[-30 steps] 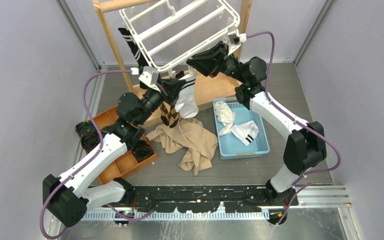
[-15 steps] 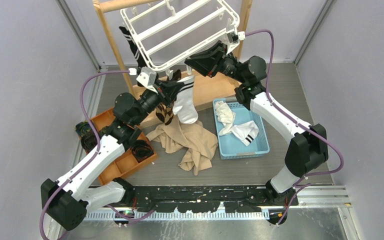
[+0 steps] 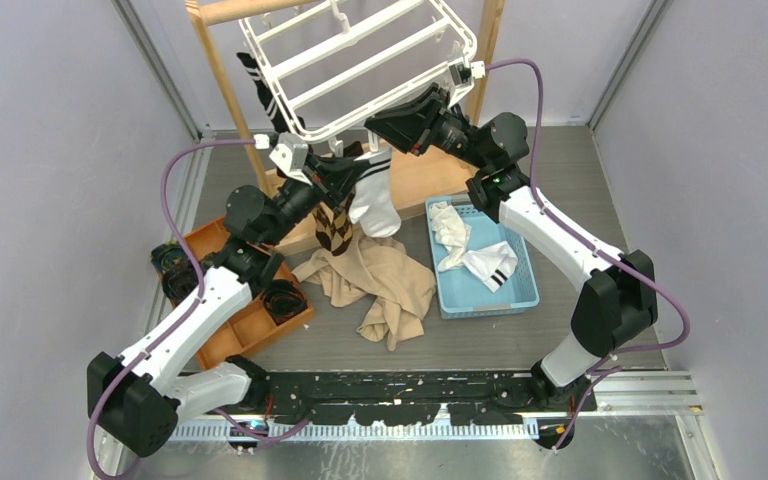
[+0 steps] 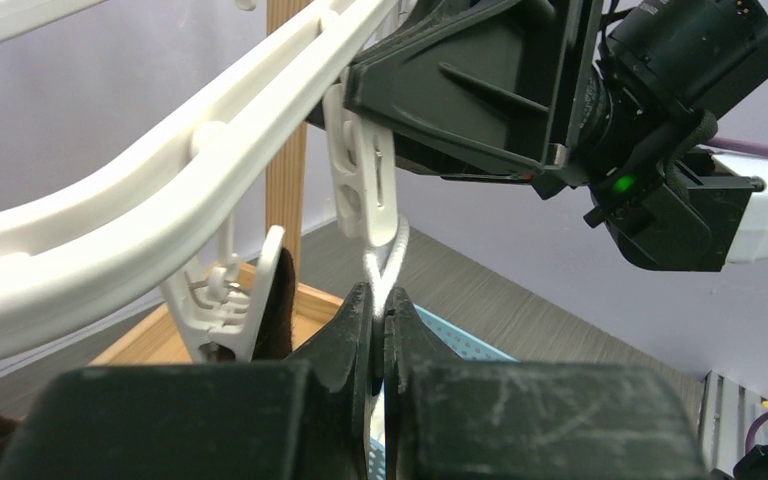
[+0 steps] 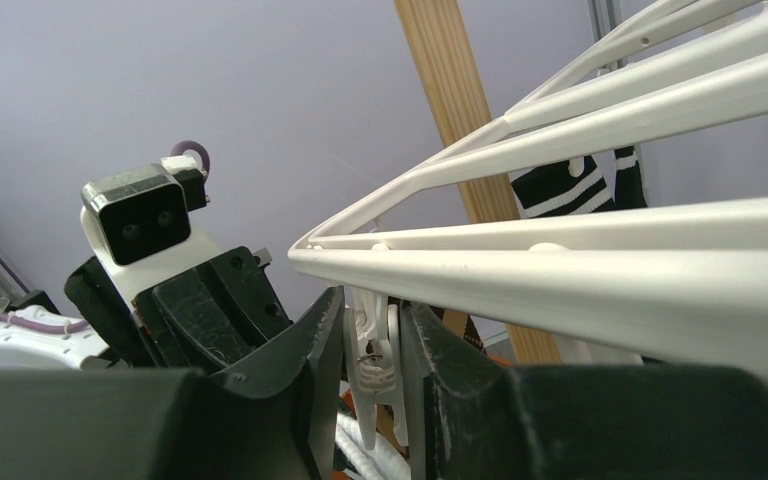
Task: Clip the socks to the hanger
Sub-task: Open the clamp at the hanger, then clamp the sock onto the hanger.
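Observation:
The white hanger (image 3: pixel 360 60) hangs tilted from the wooden stand (image 3: pixel 222 80). A black striped sock (image 3: pixel 260 90) hangs at its left side and a brown argyle sock (image 3: pixel 335 228) from its near rim. My left gripper (image 3: pixel 360 168) is shut on the cuff of a white sock (image 3: pixel 375 205), which dangles below it. In the left wrist view the cuff (image 4: pixel 388 255) rises from my left gripper (image 4: pixel 380 300) right up under a hanger clip (image 4: pixel 365 180). My right gripper (image 5: pixel 372 310) is shut on that clip (image 5: pixel 372 350), one finger on each side.
A blue basket (image 3: pixel 520 290) at the right holds more white socks (image 3: pixel 485 262). A beige cloth (image 3: pixel 385 290) lies crumpled in the middle. An orange tray (image 3: pixel 230 335) with dark rolled items sits at the left. The stand's wooden post (image 5: pixel 455 100) rises behind the hanger.
Both grippers and the hanger's near rim have shifted slightly to the left. The white sock still hangs from the left gripper. Neither grip has changed.

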### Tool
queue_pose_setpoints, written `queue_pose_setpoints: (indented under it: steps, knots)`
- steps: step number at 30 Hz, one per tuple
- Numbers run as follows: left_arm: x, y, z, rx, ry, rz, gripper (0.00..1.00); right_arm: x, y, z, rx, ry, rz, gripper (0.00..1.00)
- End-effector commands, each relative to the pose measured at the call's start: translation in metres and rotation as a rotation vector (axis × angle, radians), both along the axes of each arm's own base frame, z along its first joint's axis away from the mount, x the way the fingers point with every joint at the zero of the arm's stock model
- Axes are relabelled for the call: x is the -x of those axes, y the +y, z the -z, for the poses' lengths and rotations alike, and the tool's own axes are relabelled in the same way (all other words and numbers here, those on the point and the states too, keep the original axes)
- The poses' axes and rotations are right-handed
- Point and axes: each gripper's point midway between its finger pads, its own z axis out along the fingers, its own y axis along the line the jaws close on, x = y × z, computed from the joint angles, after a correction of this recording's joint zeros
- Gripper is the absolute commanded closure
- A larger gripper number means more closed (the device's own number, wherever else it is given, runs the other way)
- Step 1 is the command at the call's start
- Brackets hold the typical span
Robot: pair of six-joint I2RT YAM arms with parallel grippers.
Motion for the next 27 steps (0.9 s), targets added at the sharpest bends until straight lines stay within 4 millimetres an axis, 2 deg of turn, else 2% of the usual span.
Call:
queue_pose_setpoints:
  steps: [1, 6, 27]
  knots:
    - [0.002, 0.006, -0.017, 0.063, -0.056, 0.024, 1.00, 0.034, -0.003, -0.034, -0.032, -0.044, -0.070, 0.99]
    - [-0.002, 0.010, -0.011, 0.057, -0.047, 0.024, 1.00, 0.034, -0.002, -0.033, -0.032, -0.041, -0.075, 0.99]
    - [-0.005, 0.005, -0.024, 0.134, -0.018, 0.091, 1.00, 0.031, 0.003, -0.026, -0.021, -0.041, -0.090, 0.98]
